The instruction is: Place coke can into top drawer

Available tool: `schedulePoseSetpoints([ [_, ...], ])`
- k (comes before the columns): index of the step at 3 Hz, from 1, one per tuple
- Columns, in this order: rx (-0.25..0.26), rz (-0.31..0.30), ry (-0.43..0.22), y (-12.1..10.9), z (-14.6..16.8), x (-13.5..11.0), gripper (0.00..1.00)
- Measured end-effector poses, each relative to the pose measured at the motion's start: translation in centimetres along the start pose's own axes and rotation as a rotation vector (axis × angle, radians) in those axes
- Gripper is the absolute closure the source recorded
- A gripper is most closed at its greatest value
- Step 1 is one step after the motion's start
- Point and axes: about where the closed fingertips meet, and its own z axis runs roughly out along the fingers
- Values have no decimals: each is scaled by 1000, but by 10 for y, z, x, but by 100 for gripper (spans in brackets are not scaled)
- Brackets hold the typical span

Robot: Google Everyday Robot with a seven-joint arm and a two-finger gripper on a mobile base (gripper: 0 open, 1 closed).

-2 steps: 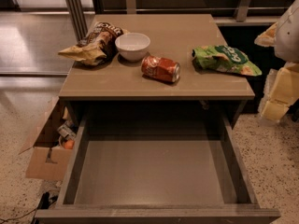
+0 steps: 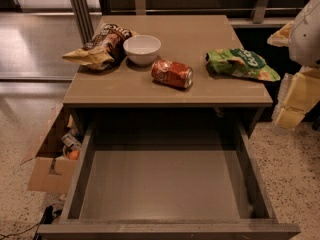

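Coke can (image 2: 172, 73) on its side at tabletop centre, long axis roughly left-right, one silver end toward gripper (image 2: 295, 101) well apart at frame's right edge, open and empty; top drawer (image 2: 165, 184) open below.

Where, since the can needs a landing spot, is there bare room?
Drawer floor: bare, wall to wall. Tabletop: free behind the bowl, and its front-left corner. Crowded: mid-row of brown bag, bowl, can, green bag. Gripper: right of the tabletop.
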Motion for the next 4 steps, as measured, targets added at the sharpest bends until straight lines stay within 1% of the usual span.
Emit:
schedulePoseSetpoints([
  [1, 35, -38, -63, -3, -2, -14, 0],
  [2, 71, -6, -184, -12, 3, -18, 0],
  [3, 77, 57, -319, -25, 15, -35, 0],
  [4, 87, 123, -406, -43, 29, -55, 0],
])
